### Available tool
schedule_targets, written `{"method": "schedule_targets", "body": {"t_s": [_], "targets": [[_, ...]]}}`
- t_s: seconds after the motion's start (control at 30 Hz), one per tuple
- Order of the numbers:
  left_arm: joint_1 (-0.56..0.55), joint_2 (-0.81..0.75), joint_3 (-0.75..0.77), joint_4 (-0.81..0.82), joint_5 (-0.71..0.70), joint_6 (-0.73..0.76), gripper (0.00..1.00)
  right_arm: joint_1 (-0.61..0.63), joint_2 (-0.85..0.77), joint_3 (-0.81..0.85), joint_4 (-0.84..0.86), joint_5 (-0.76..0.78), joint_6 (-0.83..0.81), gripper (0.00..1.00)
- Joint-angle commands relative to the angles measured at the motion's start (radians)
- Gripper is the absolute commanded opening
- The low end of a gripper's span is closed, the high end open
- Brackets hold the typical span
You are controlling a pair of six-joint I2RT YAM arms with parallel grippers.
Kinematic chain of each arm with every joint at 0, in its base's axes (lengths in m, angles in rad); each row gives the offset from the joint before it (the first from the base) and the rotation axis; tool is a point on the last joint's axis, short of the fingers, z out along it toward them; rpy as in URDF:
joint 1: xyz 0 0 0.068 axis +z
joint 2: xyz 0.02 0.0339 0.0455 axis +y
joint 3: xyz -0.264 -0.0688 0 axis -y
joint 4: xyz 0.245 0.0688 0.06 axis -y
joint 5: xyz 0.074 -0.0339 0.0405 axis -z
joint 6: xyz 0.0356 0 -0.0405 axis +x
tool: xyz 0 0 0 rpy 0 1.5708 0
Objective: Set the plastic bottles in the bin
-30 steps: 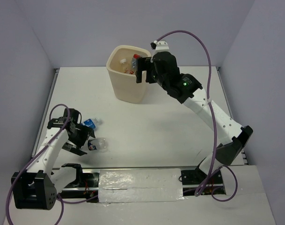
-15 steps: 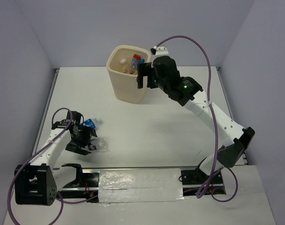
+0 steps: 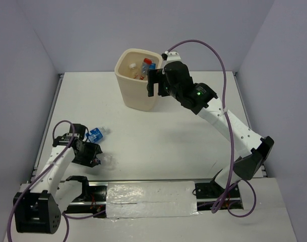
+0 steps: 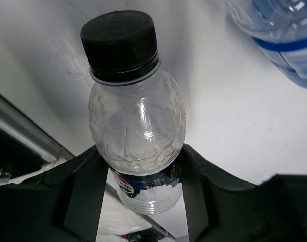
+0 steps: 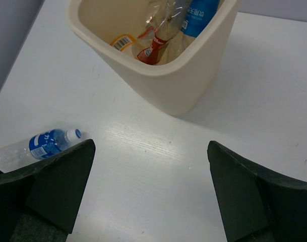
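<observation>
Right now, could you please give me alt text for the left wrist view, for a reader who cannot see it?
A clear bottle with a black cap fills the centre, gripped at its lower body between the two dark fingers of the left gripper. Behind it is the white table, and part of a blue-labelled bottle shows at the top right.

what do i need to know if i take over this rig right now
Left gripper: shut on the black-capped bottle, low at the near left of the table; not yet carried over.
Right gripper: open, empty, by the rim of the bin.
Bin: upright at the far centre, several bottles inside.
Blue-labelled bottle: lying on the table just beyond the left gripper.
Done: several bottles binned.
Left: bin the black-capped bottle, then the blue-labelled one.
</observation>
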Motion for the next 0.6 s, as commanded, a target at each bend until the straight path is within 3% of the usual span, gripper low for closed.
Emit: {"method": "schedule_targets", "body": {"t_s": [0.0,0.13,0.27,0.37,0.4,0.53,0.57], "targets": [[0.0,-0.099,0.07,-0.155,-0.001,-0.045,0.48,0.006,0.005,0.025,0.003,0.009,-0.009,1.0],[-0.026,-0.132,0.193,-0.261,-0.01,-0.067,0.5,0.009,0.017,0.034,0.006,0.006,-0.012,1.0],[-0.031,-0.112,0.392,-0.208,-0.015,0.003,0.48,0.009,0.03,0.055,-0.005,-0.004,-0.007,1.0],[-0.036,-0.031,0.53,0.087,0.121,0.317,0.48,0.009,0.018,0.06,-0.006,0.011,0.0,1.0],[-0.039,0.047,0.588,0.114,0.16,0.455,0.48,0.009,-0.001,0.051,0.0,0.034,0.002,1.0],[-0.1,0.243,1.012,0.073,-0.002,0.666,0.46,0.006,-0.074,0.026,0.018,0.092,0.005,1.0],[-0.109,0.27,1.061,0.114,-0.007,0.753,0.47,0.006,-0.088,0.022,0.018,0.103,0.002,1.0]]}}
